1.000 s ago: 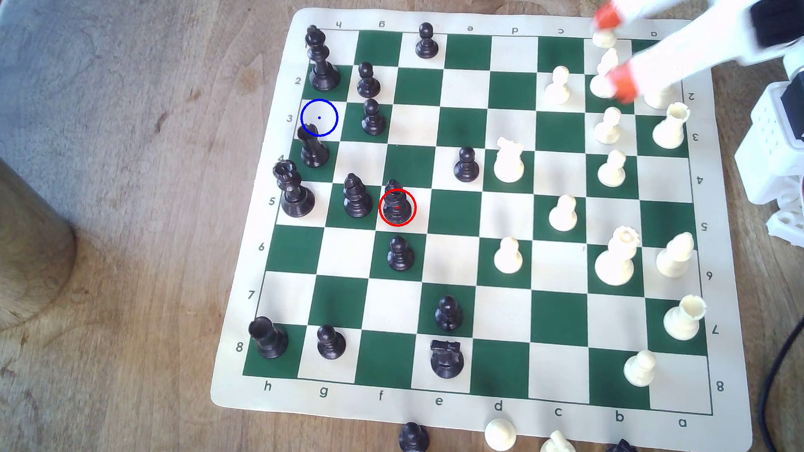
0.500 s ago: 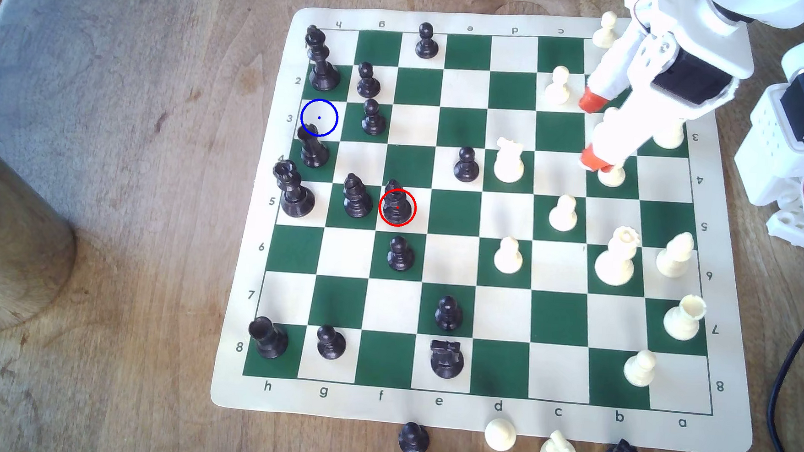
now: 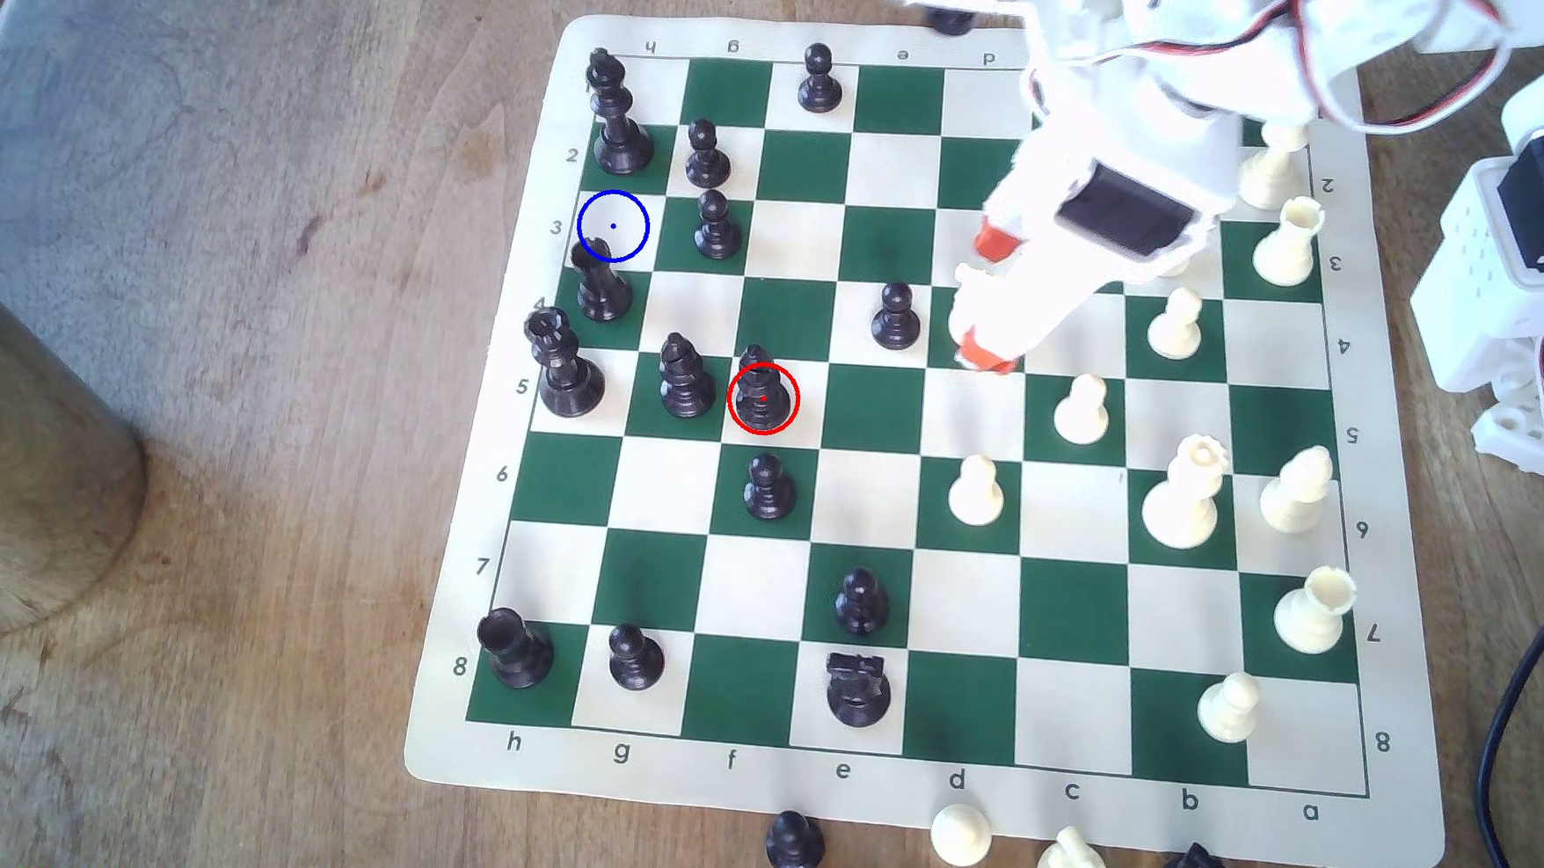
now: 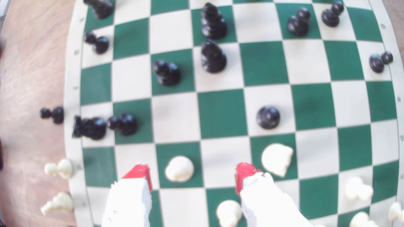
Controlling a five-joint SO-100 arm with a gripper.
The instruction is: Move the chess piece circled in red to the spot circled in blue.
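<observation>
The white arm (image 3: pixel 1161 98) reached in from the exterior view's upper right, slanting toward the exterior view's lower left, with red and black wires looping along its upper segment and a black servo block (image 3: pixel 1127 217) seated on the wrist. The end effector (image 3: pixel 987 301) was empty, its two white fingers ending in orange-red tips (image 3: pixel 998 242) that stood clearly apart. In the wrist view the end effector (image 4: pixel 192 174) showed the same wide gap, with nothing between its red-tipped fingers (image 4: pixel 141 173).
</observation>
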